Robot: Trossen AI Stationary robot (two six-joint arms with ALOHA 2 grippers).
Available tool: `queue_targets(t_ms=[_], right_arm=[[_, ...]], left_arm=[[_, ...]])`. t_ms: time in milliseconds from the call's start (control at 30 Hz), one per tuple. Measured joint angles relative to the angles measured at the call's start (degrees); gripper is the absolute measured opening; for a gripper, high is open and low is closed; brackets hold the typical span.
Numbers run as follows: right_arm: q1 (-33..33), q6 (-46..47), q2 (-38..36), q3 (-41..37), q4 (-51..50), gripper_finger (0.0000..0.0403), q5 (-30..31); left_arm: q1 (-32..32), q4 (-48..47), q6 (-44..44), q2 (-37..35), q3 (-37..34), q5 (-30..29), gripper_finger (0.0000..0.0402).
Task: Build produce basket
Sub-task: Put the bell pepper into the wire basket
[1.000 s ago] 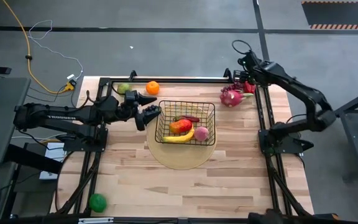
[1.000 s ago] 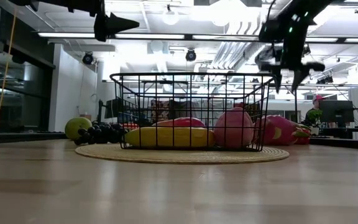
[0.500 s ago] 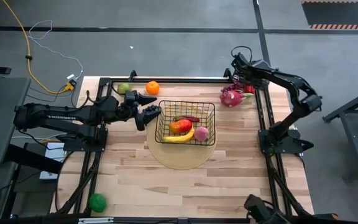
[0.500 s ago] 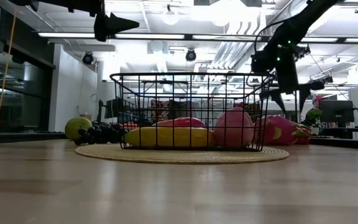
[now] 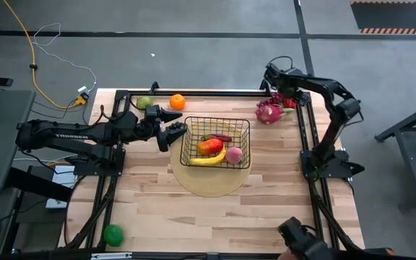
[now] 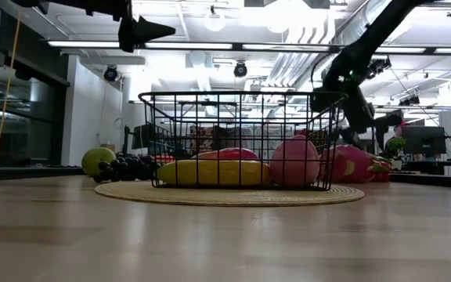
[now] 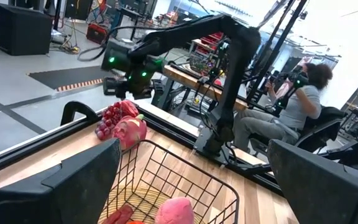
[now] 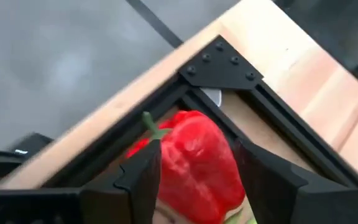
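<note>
1. The right gripper (image 5: 273, 75) is at the far right corner of the counter (image 5: 215, 217). Its fingers (image 8: 143, 180) are about half open with a red fruit (image 8: 194, 165) between them, and they do not squeeze it yet.
2. The red fruit lies right under and in front of the right gripper, beside the pink dragon fruit (image 5: 268, 112) and the grapes (image 7: 109, 118). I think the gripper has to go down a little more and then close.
3. The right arm is much nearer to this fruit than the left arm.
4. The basket (image 5: 216, 141) sits in the middle on a round mat (image 5: 211, 184). A banana (image 5: 209, 159), a mango (image 5: 209, 146) and a peach (image 5: 234, 154) are inside.
5. The left gripper (image 5: 172, 124) waits just left of the basket, wide and holding nothing.
6. The bottom of the red fruit is cut off, but its shape and green stem show that it is a bell pepper.
</note>
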Motion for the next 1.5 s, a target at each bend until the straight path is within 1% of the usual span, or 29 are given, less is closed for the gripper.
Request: queue_targets(t_ms=[67, 167, 233, 333, 400, 533, 567, 633, 700, 833, 933, 1067, 1133, 1200, 1267, 1333, 1433, 1500], right_arm=[[0.0, -1.6, 2.3, 0.4, -0.6, 0.0183, 0.7], [0.0, -2.9, 3.9, 0.5, -1.3, 0.0162, 0.1], [-0.1, -5.1, 4.0, 0.4, -1.4, 0.0144, -1.4], [0.1, -9.0, 4.0, 0.2, -2.5, 0.0110, -5.8], [0.4, -10.4, 3.1, 0.1, -4.4, 0.0082, -7.1], [2.0, -12.2, 0.9, -0.9, -6.2, 0.0024, -7.6], [2.9, -12.3, -0.2, -1.3, -6.7, 0.0012, -7.6], [4.7, -12.7, -2.8, -2.8, -6.9, 0.0004, -7.4], [6.3, -12.8, -5.7, -4.7, -7.5, 0.0009, -6.8], [9.8, -13.0, -13.9, -9.2, -8.9, 0.0011, -6.5], [13.1, -12.9, -21.5, -12.8, -9.1, 0.0012, -8.0], [17.7, -9.4, -32.3, -17.1, -9.0, 0.0012, -8.3], [19.0, -8.4, -36.9, -18.8, -9.1, 0.0014, -9.6], [19.4, -7.8, -40.5, -20.7, -9.0, 0.0024, -12.4], [19.4, -7.8, -42.9, -23.1, -8.3, 0.0047, -15.7], [19.4, -8.3, -44.1, -25.8, -7.2, 0.0080, -18.3], [19.3, -8.4, -44.3, -29.0, -5.9, 0.0140, -19.4], [18.9, -10.2, -44.0, -29.5, -5.4, 0.0183, -19.7]], left_arm=[[0.0, 0.0, 0.0, 0.0, 0.0, 0.0, 0.0392], [0.0, 0.0, 0.0, 0.0, 0.0, 0.0, 0.0392], [0.0, 0.0, 0.0, 0.0, 0.0, 0.0, 0.0392], [0.0, 0.0, 0.0, 0.0, 0.0, 0.0, 0.0392], [0.0, 0.0, 0.0, 0.0, 0.0, 0.0, 0.0392], [0.0, 0.0, 0.0, 0.0, 0.0, 0.0, 0.0392], [0.0, 0.0, 0.0, 0.0, 0.0, 0.0, 0.0392], [0.0, 0.0, 0.0, 0.0, 0.0, 0.0, 0.0392], [0.0, 0.0, 0.0, 0.0, 0.0, 0.0, 0.0392], [0.0, 0.0, 0.0, 0.0, 0.0, 0.0, 0.0392], [0.0, 0.0, 0.0, 0.0, 0.0, 0.0, 0.0392], [0.0, 0.0, 0.0, 0.0, 0.0, 0.0, 0.0392], [0.0, 0.0, 0.0, 0.0, 0.0, 0.0, 0.0392], [0.0, 0.0, 0.0, 0.0, 0.0, 0.0, 0.0392], [0.0, 0.0, 0.0, 0.0, 0.0, 0.0, 0.0392], [0.0, 0.0, 0.0, 0.0, 0.0, 0.0, 0.0392], [0.0, 0.0, 0.0, 0.0, 0.0, 0.0, 0.0392], [0.0, 0.0, 0.0, 0.0, 0.0, 0.0, 0.0392]])
